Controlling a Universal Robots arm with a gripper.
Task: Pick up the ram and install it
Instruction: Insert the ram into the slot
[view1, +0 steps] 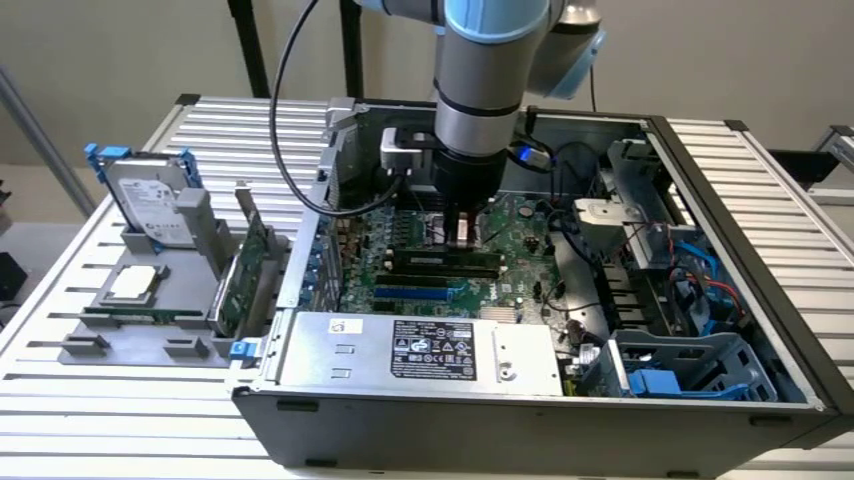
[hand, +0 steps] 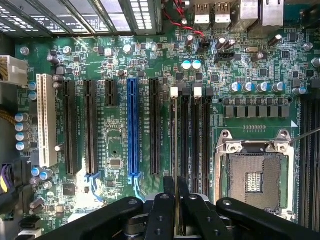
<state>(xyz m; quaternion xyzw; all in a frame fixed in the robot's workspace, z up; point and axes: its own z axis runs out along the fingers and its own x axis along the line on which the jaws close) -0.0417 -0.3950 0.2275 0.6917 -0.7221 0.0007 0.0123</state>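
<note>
**Ram held edge-on above the memory slots**

Clamped narrow on the ram (hand: 176, 200), the gripper (hand: 176, 216), low in the wrist view. Thin stick seen edge-on, lined up over the black memory slots (hand: 192, 135) with white end latches. Beside these, a metal-framed CPU socket (hand: 255, 175) and a blue expansion slot (hand: 132, 127). In the exterior view, gripper (view1: 462, 232) centre frame, deep inside the open steel case (view1: 747, 200), walls close on all sides. Power supply (view1: 427, 350) at lower centre with a black printed label, text unreadable. Hard drive (view1: 144, 200) at upper left.
</note>
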